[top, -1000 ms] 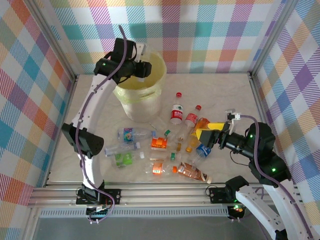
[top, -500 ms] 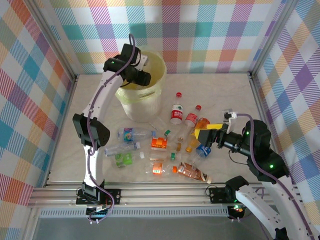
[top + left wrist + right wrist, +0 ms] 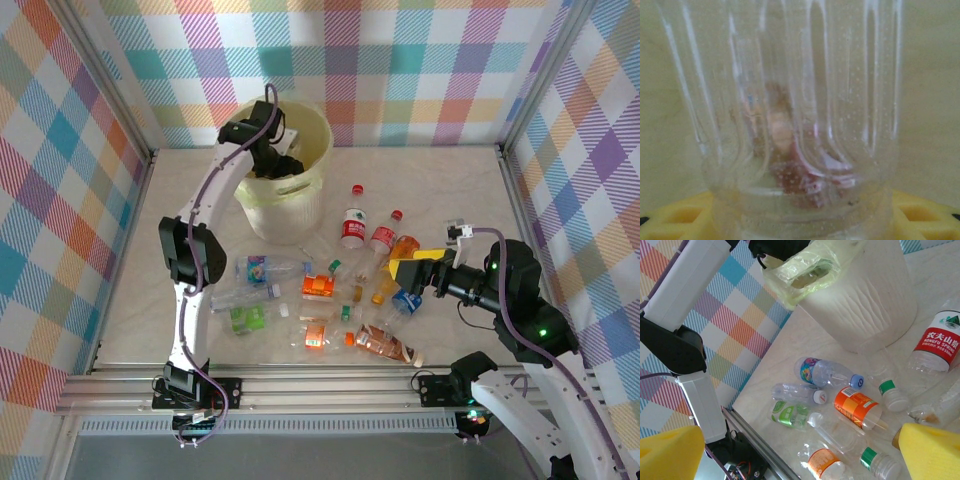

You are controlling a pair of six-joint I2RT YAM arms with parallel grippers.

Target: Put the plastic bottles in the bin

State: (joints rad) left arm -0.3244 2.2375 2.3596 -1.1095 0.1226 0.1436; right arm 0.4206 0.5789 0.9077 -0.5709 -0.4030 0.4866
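The left tool (image 3: 283, 165) reaches down inside the bin (image 3: 300, 212), below its rim. In its wrist view a clear ribbed bottle (image 3: 800, 125) stands right in front of the lens. The bottle's base sits between the two yellow pads (image 3: 675, 216) at the bottom edge, with the bin's pale wall behind it. Whether the pads press on the bottle or stand just off it I cannot tell (the bottle hides both contact points).

The bin, lined with a thin greenish bag (image 3: 800, 270), stands on the surface (image 3: 450, 185), well away from the right tool (image 3: 405, 270) and on its far left. The other plastic bottles (image 3: 330, 300) lie loose on the surface between the bin and that tool.

In the right wrist view they are spread out ahead of the tool:
- a crushed green-labelled bottle (image 3: 787, 412)
- a clear one with a white cap (image 3: 797, 391)
- a blue-capped bottle (image 3: 827, 372)
- an orange-labelled bottle (image 3: 856, 406), nearly centred between the pads
- a green-capped bottle (image 3: 892, 392)
- a red-labelled bottle (image 3: 940, 342), off to the far right, just beside the bin's wall

The right tool hovers high over the nearest bottles. Its jaws are spread wide and nothing is between them.
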